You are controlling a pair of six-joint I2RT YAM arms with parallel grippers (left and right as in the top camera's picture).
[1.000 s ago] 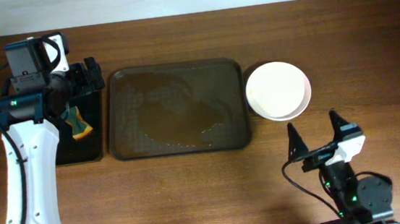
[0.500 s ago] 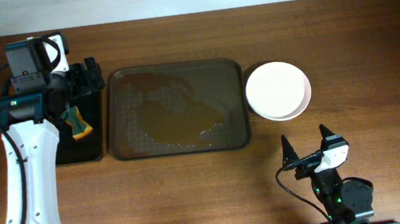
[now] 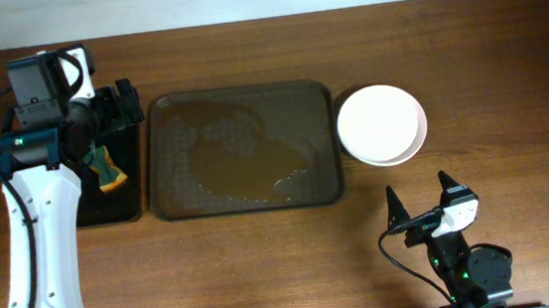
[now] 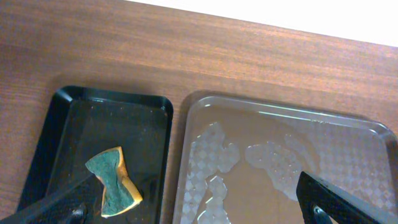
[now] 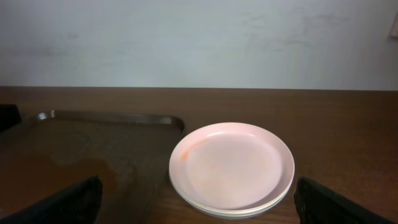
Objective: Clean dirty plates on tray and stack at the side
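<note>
the plates [image 3: 382,125] sit in one stack on the bench [image 3: 505,54], just beside the right-hand edge of the tray [image 3: 244,147]. whether the stack touches the tray rim cannot be told. the right wrist view shows at least two rims in the stack. a third is probably there, but the low angle does not settle it. the top plate carries a faint orange trace near its left side and otherwise looks clean. the tray holds no plates, only a wet film with an orange-brown pool. judged from this layout, the task appears to be at or near its end.

handling: the plates are rigid, shallow and most likely light. their smooth surface, possibly damp, makes them slippery. treat them as breakable, since the material cannot be identified. the raised rim is the only place to take hold, with one finger over the lip and one beneath it. the near edge facing the right arm is the accessible side. lift one plate at a time, or the lower ones may drag.

the right pincer [image 3: 417,183] hovers near the front of the bench, short of the stack, its fingers spread apart and holding nothing. the left pincer [image 4: 196,176] is also spread wide and empty, above the gap between the tray and the black tray [image 4: 106,99]. a green and yellow sponge [image 4: 114,180] lies in the black tray.
</note>
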